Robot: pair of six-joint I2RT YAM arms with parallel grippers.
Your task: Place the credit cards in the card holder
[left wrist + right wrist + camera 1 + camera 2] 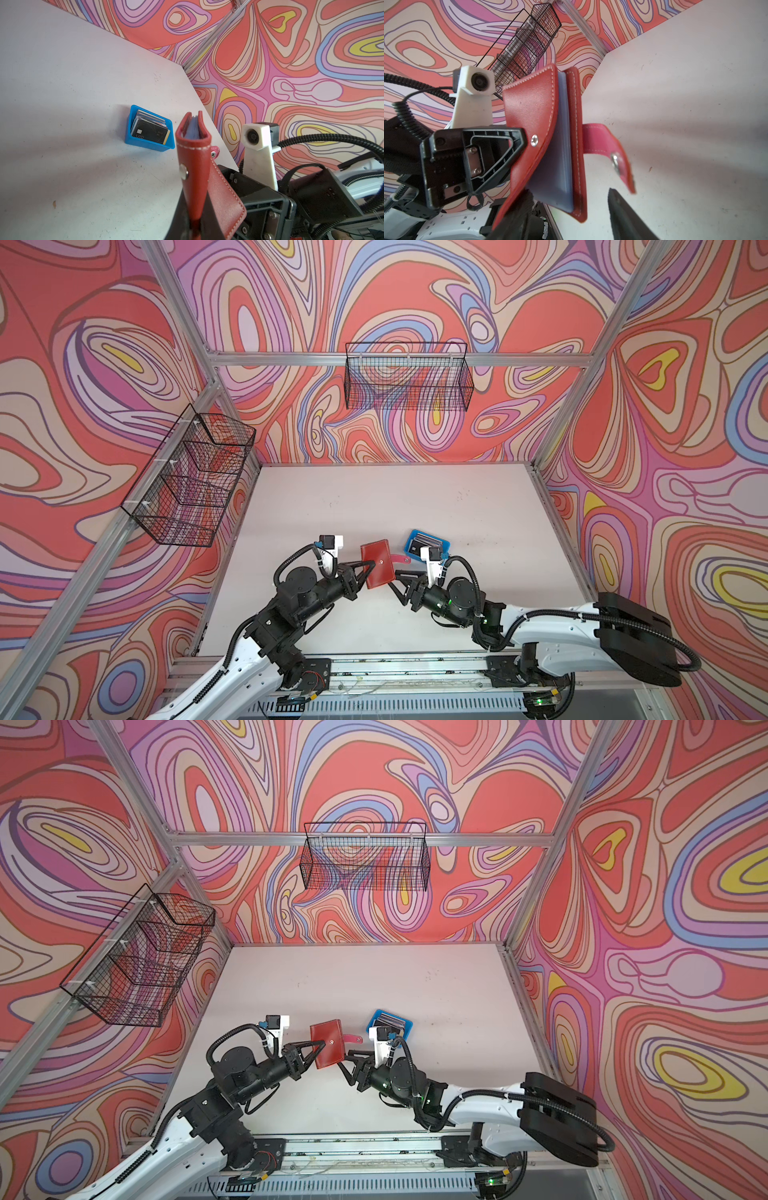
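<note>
A robotics lab test cell: a left arm point(291, 605) and a right arm point(540, 622) stand on a rail point(415, 668) at the edge of a pale tabletop point(374, 497). Aluminium framing point(282, 359) carries walls point(83, 364) printed with swirling patterns, and black wire baskets point(407, 381) hang from it.

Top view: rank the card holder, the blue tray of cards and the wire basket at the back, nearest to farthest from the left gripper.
1. The card holder: clamped in the left gripper itself, at mid-scene.
2. The blue tray: a little to the holder's right.
3. The wire basket: hung high at the back, far beyond both.
</note>
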